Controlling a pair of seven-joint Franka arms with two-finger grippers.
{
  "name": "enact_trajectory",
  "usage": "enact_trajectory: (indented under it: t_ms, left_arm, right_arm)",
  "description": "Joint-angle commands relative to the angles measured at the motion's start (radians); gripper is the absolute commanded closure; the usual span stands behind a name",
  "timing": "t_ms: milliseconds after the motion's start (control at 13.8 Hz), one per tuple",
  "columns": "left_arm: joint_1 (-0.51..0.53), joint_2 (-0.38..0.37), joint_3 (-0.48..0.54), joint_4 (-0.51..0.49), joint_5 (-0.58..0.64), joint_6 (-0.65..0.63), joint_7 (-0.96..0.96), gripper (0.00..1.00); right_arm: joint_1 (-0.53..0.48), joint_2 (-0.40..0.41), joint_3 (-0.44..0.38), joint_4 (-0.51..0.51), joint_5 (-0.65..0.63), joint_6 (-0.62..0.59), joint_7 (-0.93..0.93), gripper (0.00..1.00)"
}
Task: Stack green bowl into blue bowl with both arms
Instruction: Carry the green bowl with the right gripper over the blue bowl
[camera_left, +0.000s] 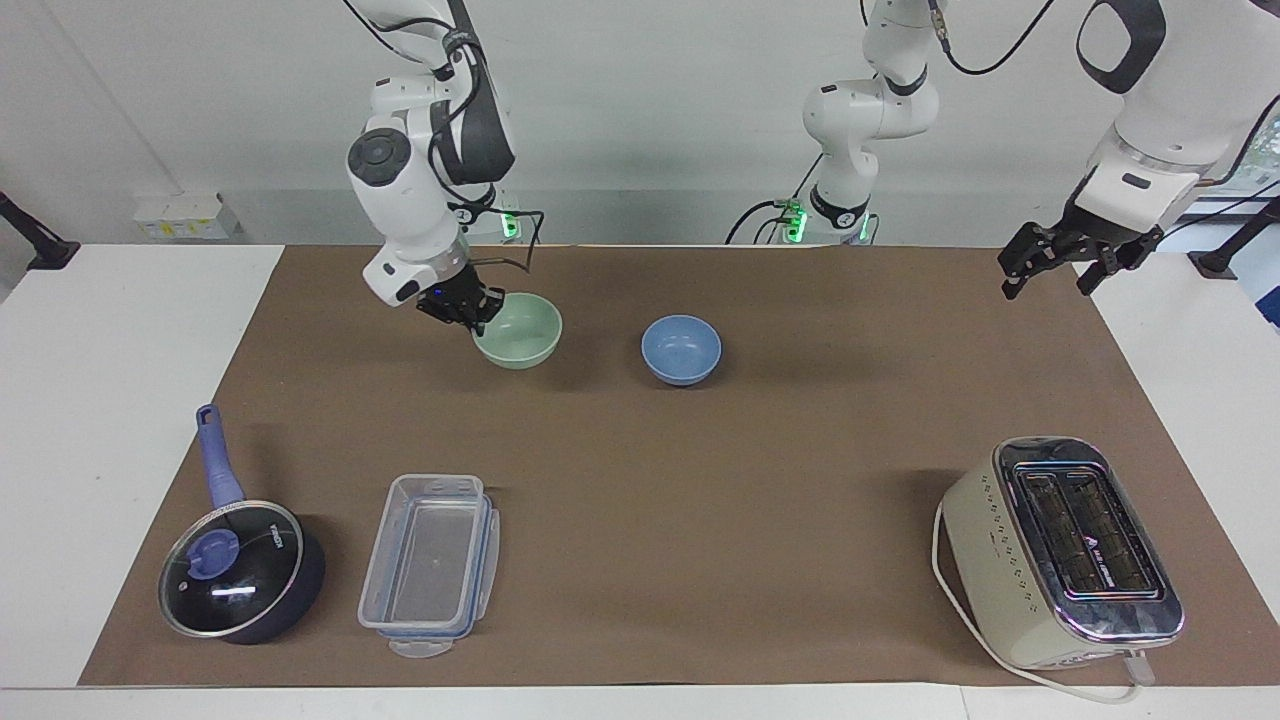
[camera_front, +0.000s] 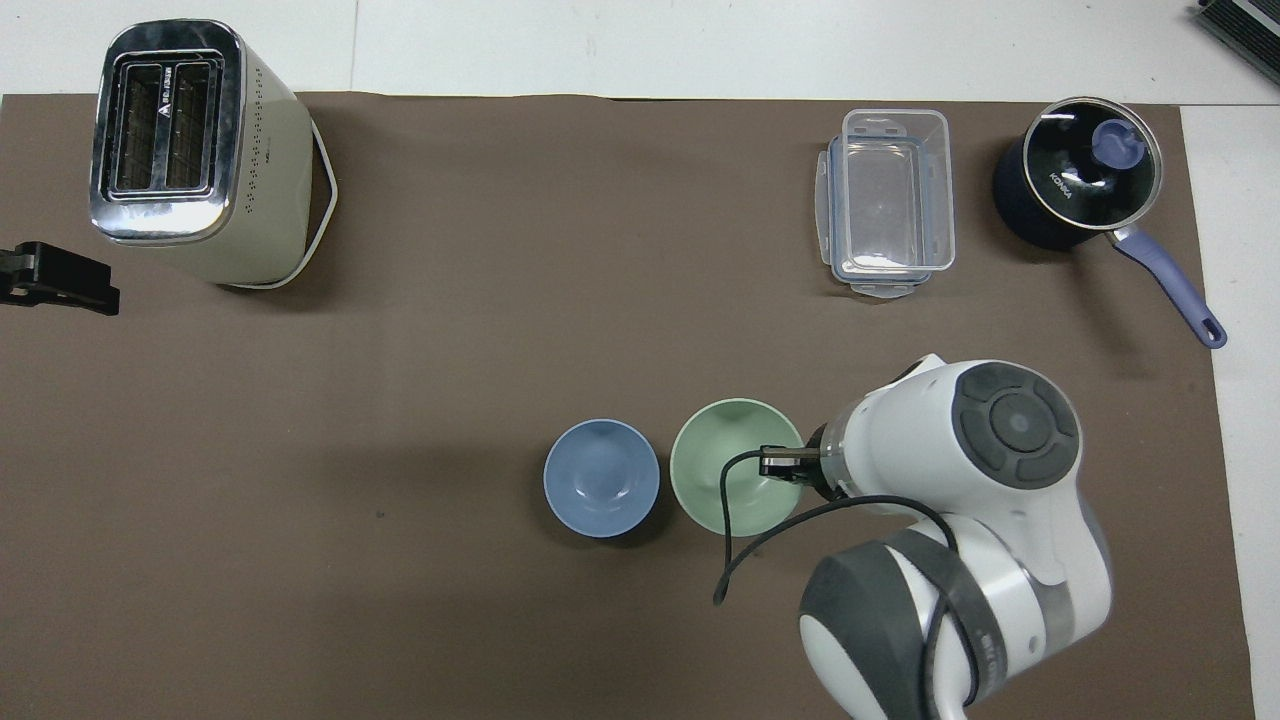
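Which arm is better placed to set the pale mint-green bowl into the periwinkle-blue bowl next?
Right. The right gripper is shut on the rim of the pale mint-green bowl, held up beside the periwinkle-blue bowl. The left gripper waits open, raised at its own end of the table.
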Motion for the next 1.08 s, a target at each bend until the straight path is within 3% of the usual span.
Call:
enact_trajectory:
  t_ms: [0, 361, 650, 1011]
  left_arm:
    - [0.005, 0.003, -0.002, 0.005, -0.005, -0.005, -0.009, 0.00]
    - [0.005, 0.003, -0.002, 0.005, -0.005, -0.005, -0.009, 0.00]
    - [0.005, 0.003, -0.002, 0.005, -0.005, -0.005, -0.009, 0.00]
    - [0.005, 0.003, -0.002, 0.005, -0.005, -0.005, -0.009, 0.00]
  right_arm:
    - [0.043, 0.017, -0.003, 0.016, 0.102, 0.017, 0.011, 1.00]
    - [0.123, 0.115, 0.003, 0.024, 0.140, 0.155, 0.060, 1.00]
    - [0.129, 0.183, 0.006, 0.021, 0.165, 0.247, 0.072, 1.00]
    - [0.161, 0.189, 0.008, 0.004, 0.168, 0.232, 0.098, 1.00]
